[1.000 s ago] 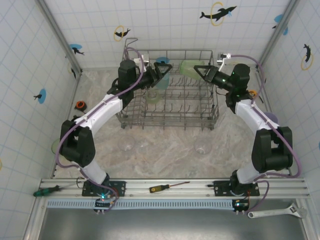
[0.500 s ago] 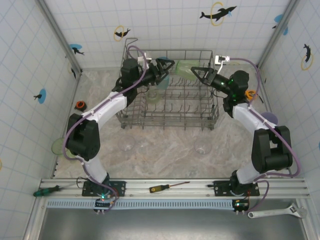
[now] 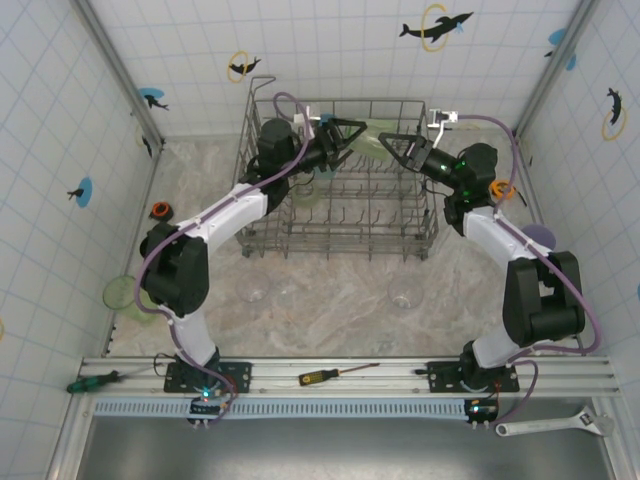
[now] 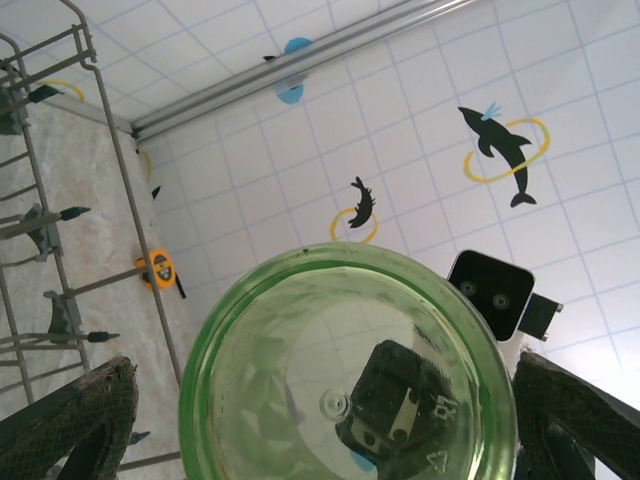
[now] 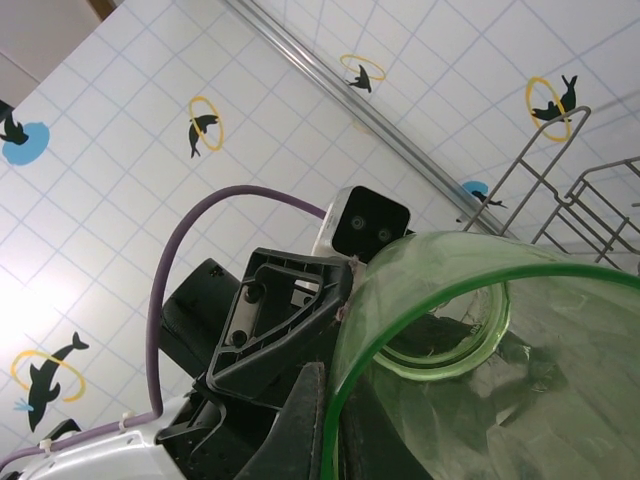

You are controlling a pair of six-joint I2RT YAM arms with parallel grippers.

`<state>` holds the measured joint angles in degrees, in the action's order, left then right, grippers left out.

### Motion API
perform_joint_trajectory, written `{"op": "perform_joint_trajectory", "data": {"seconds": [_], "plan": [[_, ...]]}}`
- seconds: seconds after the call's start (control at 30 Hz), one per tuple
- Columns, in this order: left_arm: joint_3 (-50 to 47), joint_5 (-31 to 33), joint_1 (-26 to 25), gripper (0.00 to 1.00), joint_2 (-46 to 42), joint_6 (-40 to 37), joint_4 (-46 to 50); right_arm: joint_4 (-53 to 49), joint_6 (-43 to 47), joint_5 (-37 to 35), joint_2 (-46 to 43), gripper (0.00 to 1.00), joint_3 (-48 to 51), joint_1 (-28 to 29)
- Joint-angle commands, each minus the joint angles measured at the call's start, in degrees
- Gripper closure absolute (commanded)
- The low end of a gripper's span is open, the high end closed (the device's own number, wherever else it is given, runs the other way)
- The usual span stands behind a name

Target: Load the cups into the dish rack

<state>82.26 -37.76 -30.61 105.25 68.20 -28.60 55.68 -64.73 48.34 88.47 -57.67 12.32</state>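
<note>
Pinched shut on the rim wall of the pale green cup [image 5: 470,340] with the right gripper [image 3: 385,141]. Spread fully wide around its base with the left gripper [image 3: 350,134], fingers [image 4: 70,420] on either side, no clear contact. Held mid-air on its side over the far end of the dish rack [image 3: 425,215]. Probably light, thin and slick plastic, so best gripped across the wall near the base.

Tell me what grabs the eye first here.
Both arms meet above the far end of the dish rack, with a pale green cup in mid-air between them. The right gripper pinches its rim, shut; the left gripper is wide open, its fingers flanking the cup's base.
</note>
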Motion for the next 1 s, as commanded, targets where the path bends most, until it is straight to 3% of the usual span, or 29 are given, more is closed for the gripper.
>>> {"op": "perform_joint_trajectory", "data": {"seconds": [0.0, 0.17, 0.27, 0.33, 0.4, 0.7, 0.97], "plan": [[2.4, -0.4, -0.1, 0.02, 0.9, 1.1, -2.7, 5.0, 0.0, 1.4, 0.0, 1.00, -0.3, 0.3], [2.3, 0.6, -0.1, 0.03, 1.4, 1.1, -3.4, 5.2, 0.4, 1.4, -0.4, 1.00, 0.7, 0.2], [2.2, 0.6, -0.2, 0.11, 2.1, 2.2, -5.3, 5.4, 0.3, 1.7, -0.4, 1.00, 1.1, 0.1], [2.1, 0.7, -0.3, 0.28, 2.5, 2.3, -6.0, 5.4, 0.3, 1.6, -0.3, 1.00, 1.4, -0.2], [1.7, 1.1, -0.6, 0.36, 2.6, 2.2, -6.6, 5.4, 0.1, 1.4, -0.2, 1.00, 1.5, -0.4], [1.5, 1.8, -0.9, 1.00, 4.5, 2.7, -9.8, 3.9, 0.2, 0.7, 0.2, 0.99, 1.3, -1.8], [4.0, 1.5, -1.7, 1.00, 7.2, 3.2, -11.2, 3.5, 0.5, 1.1, 1.3, 1.00, 0.8, -2.7]]}}
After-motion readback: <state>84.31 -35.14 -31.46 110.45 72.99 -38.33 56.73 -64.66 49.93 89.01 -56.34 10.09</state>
